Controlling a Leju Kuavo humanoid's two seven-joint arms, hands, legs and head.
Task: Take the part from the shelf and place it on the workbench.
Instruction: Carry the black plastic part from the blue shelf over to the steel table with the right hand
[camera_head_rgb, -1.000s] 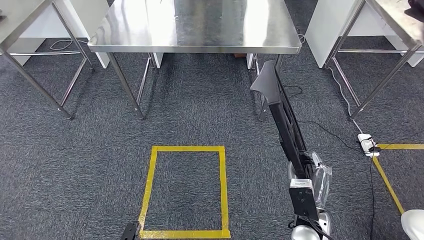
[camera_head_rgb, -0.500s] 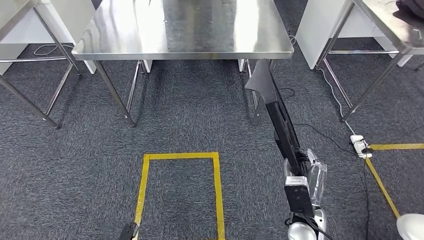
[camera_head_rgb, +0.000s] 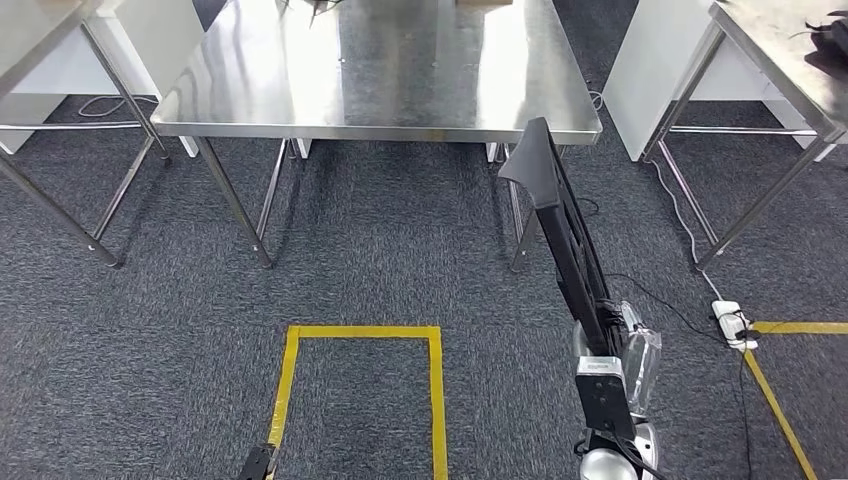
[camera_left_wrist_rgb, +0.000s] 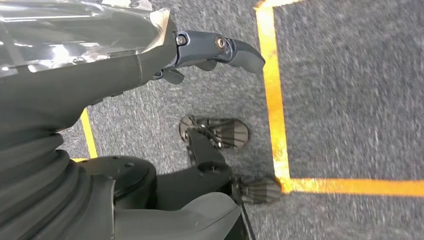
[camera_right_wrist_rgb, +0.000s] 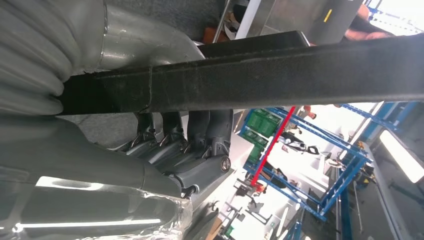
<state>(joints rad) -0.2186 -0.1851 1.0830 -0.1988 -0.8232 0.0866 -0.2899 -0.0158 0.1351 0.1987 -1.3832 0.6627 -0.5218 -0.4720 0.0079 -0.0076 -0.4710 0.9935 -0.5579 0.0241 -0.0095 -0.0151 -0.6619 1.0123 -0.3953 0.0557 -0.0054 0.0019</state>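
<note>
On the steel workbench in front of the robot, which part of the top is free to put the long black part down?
The workbench is bare across its whole near half, from the left corner to the right corner by the tip of the long black part, held in the right hand. Only the far edge is occupied, by small dark things that I cannot identify.

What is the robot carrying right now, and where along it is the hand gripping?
The right hand holds a long, flat black part near its lower end, fingers wrapped across its narrow edge. The left hand holds nothing.
</note>
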